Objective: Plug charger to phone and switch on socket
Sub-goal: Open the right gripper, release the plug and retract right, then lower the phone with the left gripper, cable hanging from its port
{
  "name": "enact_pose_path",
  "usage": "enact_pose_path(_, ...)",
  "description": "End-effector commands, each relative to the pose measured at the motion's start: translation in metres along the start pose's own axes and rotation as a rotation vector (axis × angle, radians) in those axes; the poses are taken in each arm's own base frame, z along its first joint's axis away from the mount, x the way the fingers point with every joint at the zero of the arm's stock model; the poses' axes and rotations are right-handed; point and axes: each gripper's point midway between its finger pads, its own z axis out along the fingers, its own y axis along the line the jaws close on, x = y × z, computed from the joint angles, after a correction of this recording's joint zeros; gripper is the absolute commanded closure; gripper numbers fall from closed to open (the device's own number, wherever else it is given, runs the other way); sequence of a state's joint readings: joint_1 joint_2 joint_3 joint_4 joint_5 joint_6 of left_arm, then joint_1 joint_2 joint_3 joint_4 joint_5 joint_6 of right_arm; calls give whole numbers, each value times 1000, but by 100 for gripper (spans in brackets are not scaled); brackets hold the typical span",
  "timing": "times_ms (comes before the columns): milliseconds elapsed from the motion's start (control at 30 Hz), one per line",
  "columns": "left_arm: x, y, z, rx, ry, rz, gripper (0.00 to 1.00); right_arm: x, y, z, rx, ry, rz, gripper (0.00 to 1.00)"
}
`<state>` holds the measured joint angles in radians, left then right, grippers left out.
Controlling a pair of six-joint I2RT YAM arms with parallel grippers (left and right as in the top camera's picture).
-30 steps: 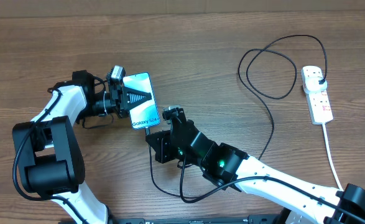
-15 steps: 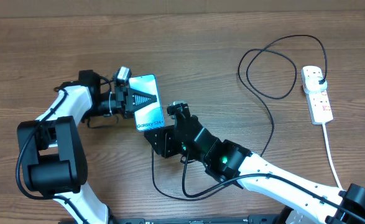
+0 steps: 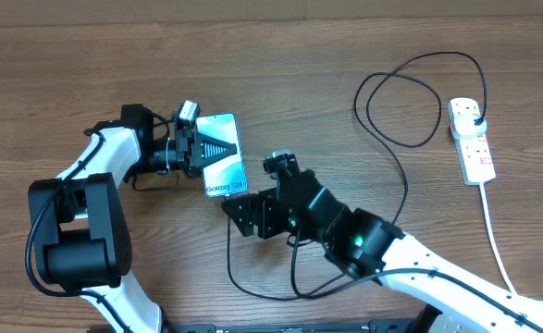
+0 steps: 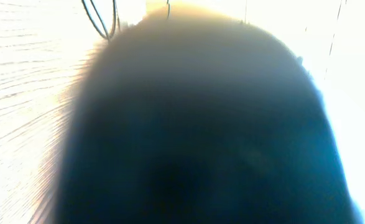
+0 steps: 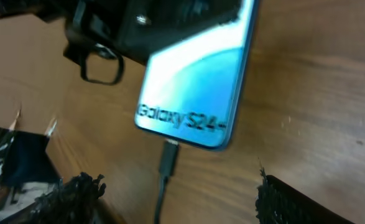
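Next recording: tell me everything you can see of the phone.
The phone is a slim rectangle with a dark frame and a lit, glassy, pale blue-white screen reading "Galaxy S24+". It faces up over the wooden table, left of centre and slightly slanted. The left pincer grips its upper part, covering some of the screen. The black cable's small plug tip meets its bottom edge; whether it is fully seated cannot be told.

The overhead view looks straight down from well above the wooden surface [image 3: 280, 55], taking in both arms. The right wrist view sits low and near, facing the bottom edge of the phone [image 5: 194, 81], which overhead [image 3: 232, 174] also shows. The left wrist view is pressed against something dark and blurred.
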<state>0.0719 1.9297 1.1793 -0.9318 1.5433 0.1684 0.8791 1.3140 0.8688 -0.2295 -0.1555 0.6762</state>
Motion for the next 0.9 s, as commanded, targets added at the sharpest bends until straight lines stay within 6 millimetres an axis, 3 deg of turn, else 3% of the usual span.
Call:
enact_pose_path(0,7,-14,12,31,32,49,96,-9,12,-14,-148,75,12,16)
enact_pose_path(167,14,-14,25,34,73,72,96,-20,-5,-38,-307,163,1,16)
enact_pose_path(267,17,-13,28,24,87,76,96,-19,-33,-43,-245,183,40,13)
enact_pose_path(333,19,-8,31,-1,99,77,96,-16,-51,-43,-187,196,59,3)
enact_pose_path(400,21,-1,33,-42,113,80,96,-13,-71,-42,-93,200,97,0)
enact_pose_path(600,31,33,37,-242,177,103,96,-15,-117,-41,160,145,108,0)
enact_pose_path(733,34,59,36,-405,208,82,96,-18,-123,-42,196,129,105,0)
enact_pose_path(867,30,98,24,-681,183,-12,96,-20,-126,-42,215,116,100,0)
